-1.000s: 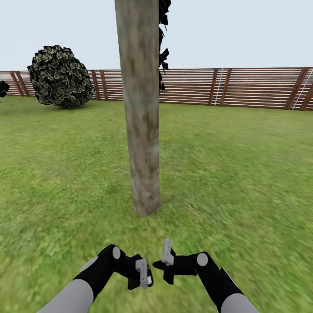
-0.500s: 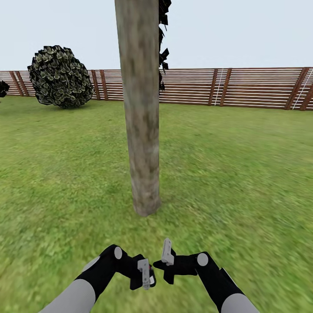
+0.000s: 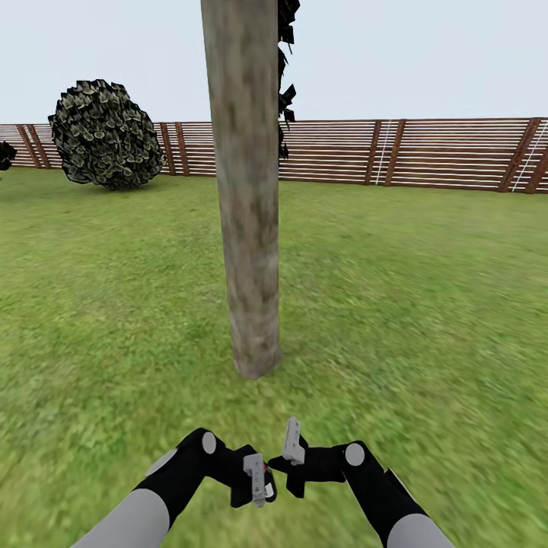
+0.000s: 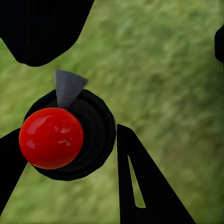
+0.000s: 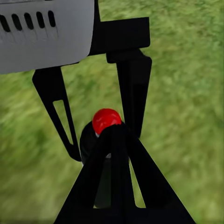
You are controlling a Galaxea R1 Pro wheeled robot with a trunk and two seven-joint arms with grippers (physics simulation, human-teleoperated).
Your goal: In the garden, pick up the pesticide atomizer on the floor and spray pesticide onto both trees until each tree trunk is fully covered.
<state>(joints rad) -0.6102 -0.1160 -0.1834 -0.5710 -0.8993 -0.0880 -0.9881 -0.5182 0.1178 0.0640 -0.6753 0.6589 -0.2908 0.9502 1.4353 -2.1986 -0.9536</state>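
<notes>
Black round body, glossy red cap [image 4: 51, 137] and a small grey nozzle [image 4: 67, 86]: that is the atomizer [image 4: 93, 140] as I see it from the left wrist camera. I judge it a light, stiff plastic bottle with smooth, probably slippery walls. The best hold is across the wide black body below the cap, which leaves the nozzle free to face the tree trunk [image 3: 247, 228].

1. Left gripper [image 3: 255, 478]: low and just left of the trunk's line, well short of its base. The fingers are spread only as wide as the bottle and pinch its black body, one on each side. The cap and nozzle stand clear of the fingers. I cannot tell which way the nozzle points relative to the trunk.

2. Right gripper [image 5: 116, 135]: just beside the left one, on the right of the trunk's line. The right wrist camera shows its two fingers pressed together at the tips with nothing between them. They sit very near the bottle; I cannot tell whether they touch it.

3. The grass [image 3: 426, 320] around the trunk is open.
</notes>
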